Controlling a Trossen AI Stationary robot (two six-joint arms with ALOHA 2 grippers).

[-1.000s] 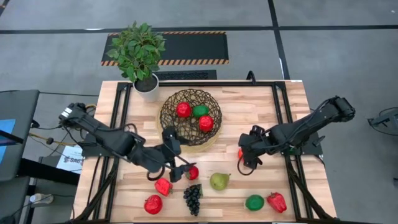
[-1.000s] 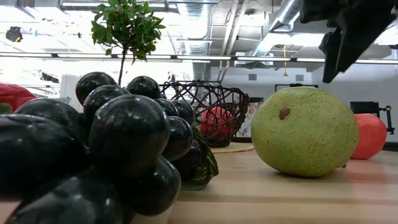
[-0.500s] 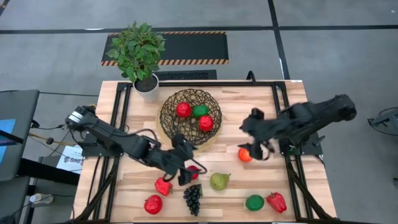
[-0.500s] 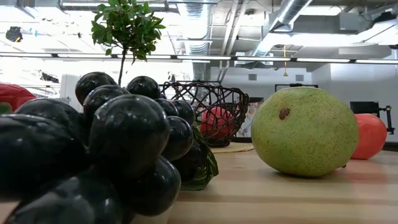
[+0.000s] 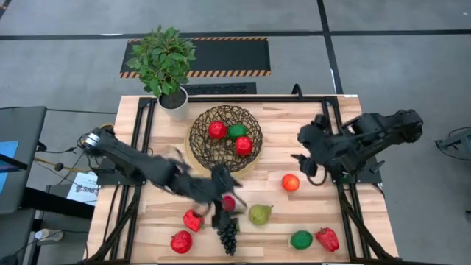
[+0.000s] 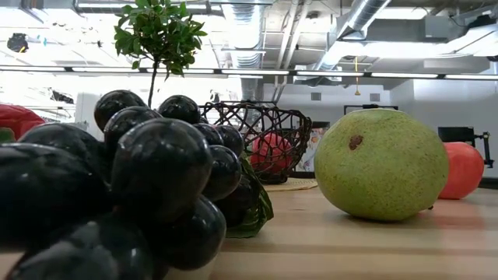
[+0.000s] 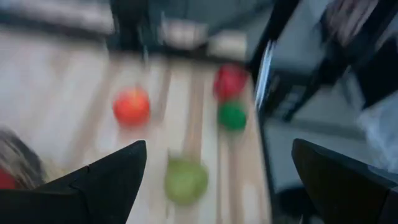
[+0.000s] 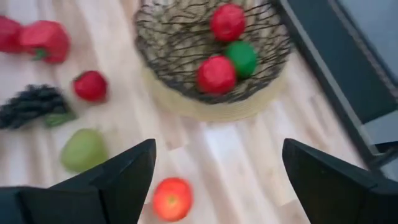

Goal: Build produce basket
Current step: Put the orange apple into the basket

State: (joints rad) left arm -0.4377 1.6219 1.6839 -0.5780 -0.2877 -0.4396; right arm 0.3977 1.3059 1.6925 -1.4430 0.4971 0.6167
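Note:
The basket (image 5: 224,140) stands at the table's far middle with two red pieces and a green one in it. Loose produce rests on the wood: an orange fruit (image 5: 291,182), a pear (image 5: 258,214), a grape bunch (image 5: 228,234), a small red fruit (image 5: 229,202), two red pieces (image 5: 193,219), a green piece (image 5: 301,239) and a red pepper (image 5: 327,238). My left gripper (image 5: 224,206) hangs open over the small red fruit, with nothing between its fingers (image 7: 219,149). My right gripper (image 5: 305,165) is open and raised, right of the basket and above the orange fruit (image 8: 172,198).
A white pot with a green plant (image 5: 173,99) stands at the far left corner, next to the basket. Black frame rails (image 5: 143,132) run along both table sides. Bare wood lies between the basket and the orange fruit. In the low view the grapes (image 6: 117,194) and pear (image 6: 381,163) fill the foreground.
My right gripper has risen from beside the orange fruit, almost straight up, staying open; the fruit now lies uncovered on the wood. My left gripper has gone toward the table's right and near edges, over the small red fruit, and has turned somewhat.

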